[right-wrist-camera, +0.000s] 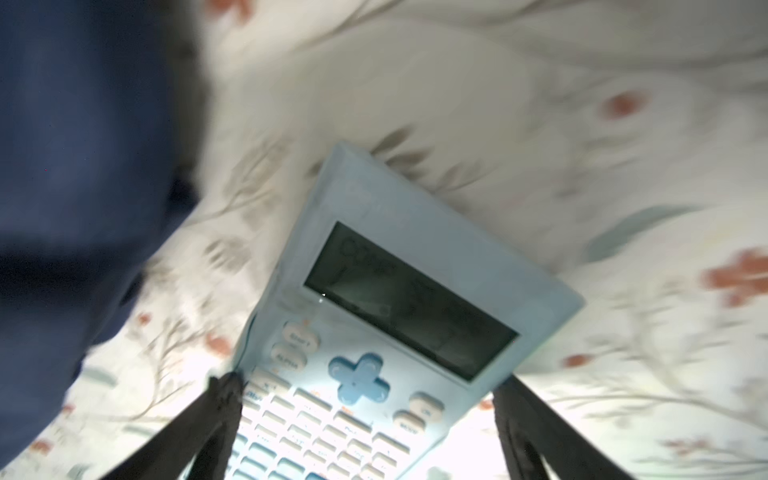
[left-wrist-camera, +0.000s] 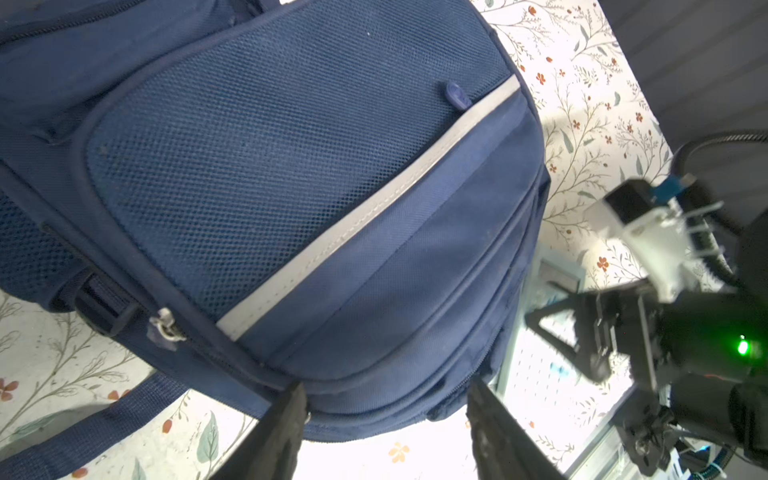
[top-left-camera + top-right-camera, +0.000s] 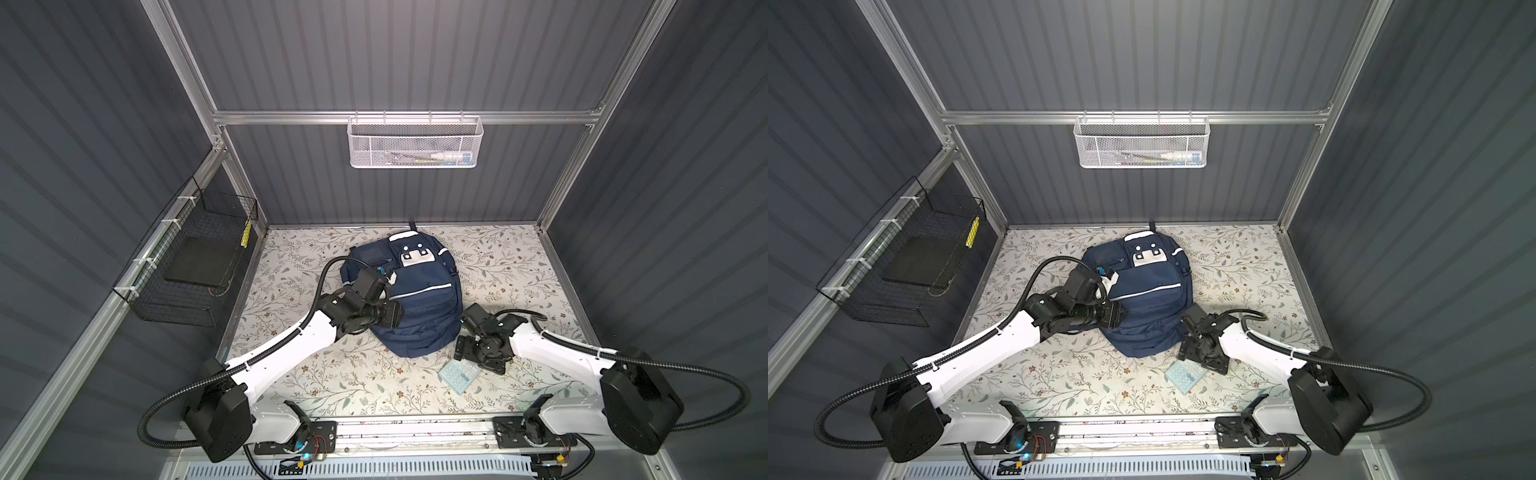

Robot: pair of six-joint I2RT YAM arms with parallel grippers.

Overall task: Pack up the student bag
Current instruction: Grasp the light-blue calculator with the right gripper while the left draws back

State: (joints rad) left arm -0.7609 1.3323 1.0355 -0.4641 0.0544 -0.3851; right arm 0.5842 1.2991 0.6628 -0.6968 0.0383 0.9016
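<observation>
The student bag, a navy backpack with white stripe trim, lies front side up in the middle of the floral table. My left gripper is at its left side. In the left wrist view my left gripper is open, with the student bag's bottom edge between the two fingers. A light-blue calculator lies at the bag's front right. My right gripper hovers low over it, open. In the right wrist view the calculator sits between the spread fingers of my right gripper.
A white mesh basket holding pens hangs on the back wall. A black wire basket with a dark flat item is fixed to the left wall. Metal frame posts edge the table, and the arm bases stand on the front rail.
</observation>
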